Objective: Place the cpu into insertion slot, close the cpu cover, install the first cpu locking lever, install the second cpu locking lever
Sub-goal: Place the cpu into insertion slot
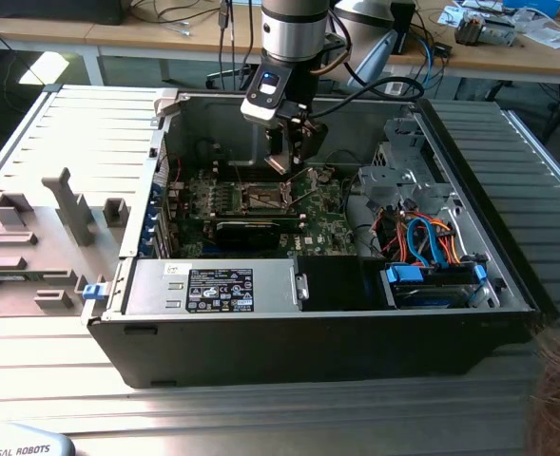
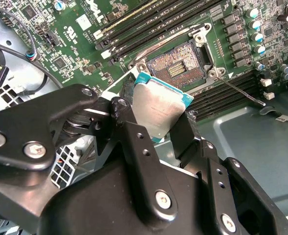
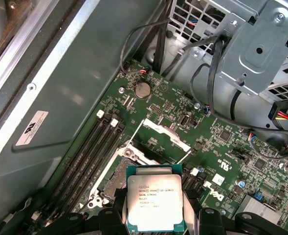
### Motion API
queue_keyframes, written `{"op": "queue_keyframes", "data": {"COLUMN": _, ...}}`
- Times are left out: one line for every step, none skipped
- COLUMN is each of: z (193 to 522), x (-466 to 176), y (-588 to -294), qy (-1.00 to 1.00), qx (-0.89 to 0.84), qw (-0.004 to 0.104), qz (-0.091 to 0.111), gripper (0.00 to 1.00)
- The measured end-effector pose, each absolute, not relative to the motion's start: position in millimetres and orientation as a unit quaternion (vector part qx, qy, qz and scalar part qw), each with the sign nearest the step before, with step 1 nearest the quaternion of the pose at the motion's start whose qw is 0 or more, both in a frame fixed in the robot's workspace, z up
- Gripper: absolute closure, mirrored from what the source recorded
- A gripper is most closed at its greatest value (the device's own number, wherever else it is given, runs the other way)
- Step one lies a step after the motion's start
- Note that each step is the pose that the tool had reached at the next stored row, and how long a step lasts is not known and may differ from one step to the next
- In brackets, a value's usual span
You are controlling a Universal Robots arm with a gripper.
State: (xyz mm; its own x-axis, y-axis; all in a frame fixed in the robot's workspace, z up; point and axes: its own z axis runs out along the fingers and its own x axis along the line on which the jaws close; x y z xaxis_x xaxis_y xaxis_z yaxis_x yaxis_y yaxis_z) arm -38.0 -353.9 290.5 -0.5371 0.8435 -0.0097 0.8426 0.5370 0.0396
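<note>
**A:** Where is the cpu (image 2: pixel 161 110) sitting?

**B:** The gripper (image 2: pixel 156 118) is clamping it. The two black fingers (image 2: pixel 126 122) are pressing on opposite edges, and the chip is hanging tilted between their tips. In the first wrist view its printed silvery top (image 3: pixel 155 203) is facing the camera.

**A:** Is it touching the insertion slot (image 2: pixel 179 68)?

**B:** No. The slot is lying just past the fingertips, apart from the chip and showing its bare contacts.

**A:** And the cpu cover (image 3: pixel 166 133)?

**B:** It is standing raised on the side of the slot nearest the fingers. A thin metal lever (image 2: pixel 239 92) is sticking out beside the slot.

**A:** What is lying further out?

**B:** Long black memory slots (image 2: pixel 148 17) are running alongside the slot on the green board (image 3: pixel 222 147). In the exterior view the gripper (image 1: pixel 294 157) is reaching down into an open computer case (image 1: pixel 308 351), hovering near the slot (image 1: pixel 262 198).
</note>
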Motion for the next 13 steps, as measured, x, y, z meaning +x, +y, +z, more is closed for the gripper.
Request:
{"op": "queue_keyframes", "data": {"z": 290.5, "x": -38.0, "y": -353.9, "qy": 0.876, "qx": 0.481, "qw": 0.014, "qz": 0.015, "gripper": 0.46}}
{"op": "queue_keyframes", "data": {"z": 290.5, "x": -38.0, "y": -353.9, "qy": 0.876, "qx": 0.482, "qw": 0.014, "qz": 0.015, "gripper": 0.46}}
{"op": "queue_keyframes", "data": {"z": 290.5, "x": -38.0, "y": -353.9, "qy": 0.876, "qx": 0.482, "qw": 0.014, "qz": 0.015, "gripper": 0.46}}
{"op": "queue_keyframes", "data": {"z": 290.5, "x": -38.0, "y": -353.9, "qy": 0.876, "qx": 0.482, "qw": 0.014, "qz": 0.015, "gripper": 0.46}}
{"op": "queue_keyframes", "data": {"z": 290.5, "x": -38.0, "y": -353.9, "qy": 0.876, "qx": 0.482, "qw": 0.014, "qz": 0.015, "gripper": 0.46}}
{"op": "queue_keyframes", "data": {"z": 290.5, "x": -38.0, "y": -353.9, "qy": 0.876, "qx": 0.482, "qw": 0.014, "qz": 0.015, "gripper": 0.46}}
{"op": "queue_keyframes", "data": {"z": 290.5, "x": -38.0, "y": -353.9, "qy": 0.876, "qx": 0.482, "qw": 0.014, "qz": 0.015, "gripper": 0.46}}
{"op": "queue_keyframes", "data": {"z": 290.5, "x": -38.0, "y": -353.9, "qy": 0.876, "qx": 0.482, "qw": 0.014, "qz": 0.015, "gripper": 0.46}}
{"op": "queue_keyframes", "data": {"z": 290.5, "x": -38.0, "y": -353.9, "qy": 0.876, "qx": 0.482, "qw": 0.014, "qz": 0.015, "gripper": 0.46}}
{"op": "queue_keyframes", "data": {"z": 290.5, "x": -38.0, "y": -353.9, "qy": 0.876, "qx": 0.482, "qw": 0.014, "qz": 0.015, "gripper": 0.46}}
{"op": "queue_keyframes", "data": {"z": 290.5, "x": -38.0, "y": -353.9, "qy": 0.876, "qx": 0.482, "qw": 0.014, "qz": 0.015, "gripper": 0.46}}
{"op": "queue_keyframes", "data": {"z": 290.5, "x": -38.0, "y": -353.9, "qy": 0.876, "qx": 0.482, "qw": 0.014, "qz": 0.015, "gripper": 0.46}}
{"op": "queue_keyframes", "data": {"z": 290.5, "x": -38.0, "y": -353.9, "qy": 0.876, "qx": 0.483, "qw": 0.014, "qz": 0.015, "gripper": 0.46}}
